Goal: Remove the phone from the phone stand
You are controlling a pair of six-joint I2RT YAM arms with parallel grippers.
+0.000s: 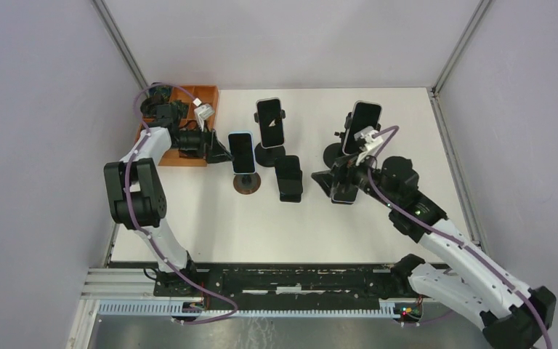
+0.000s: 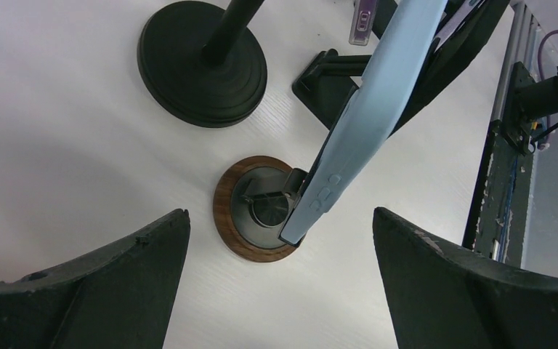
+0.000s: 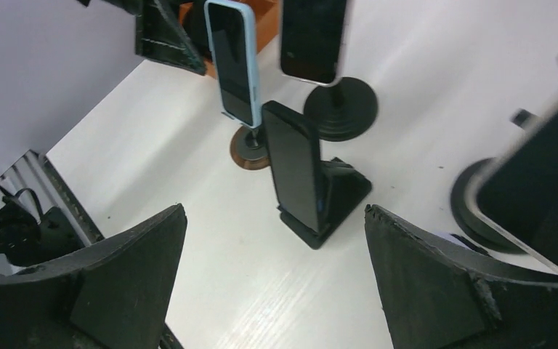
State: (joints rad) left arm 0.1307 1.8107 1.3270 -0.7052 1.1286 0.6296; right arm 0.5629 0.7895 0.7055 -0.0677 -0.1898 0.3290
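- The white counter (image 1: 189, 225) carries five phones on stands, with a wooden tray (image 1: 205, 98) at its far left corner.
- The left arm (image 1: 136, 193) reaches in front of the tray. The right arm (image 1: 450, 247) reaches in from the near right.
- The left gripper (image 2: 280, 218) is released, with its fingers (image 2: 116, 283) spread wide. It sits just to the left of the light-blue phone (image 1: 242, 153), and neither finger touches it.
- The right gripper (image 3: 273, 211) is also released and holds nothing. It faces a black phone (image 3: 294, 174) in a wedge cradle.
- The light-blue phone is still seated, tilted, on the wood-ringed stand (image 2: 227, 218) at the left of the group.
- A dark phone (image 1: 269, 122) stands on a round black base just behind it.
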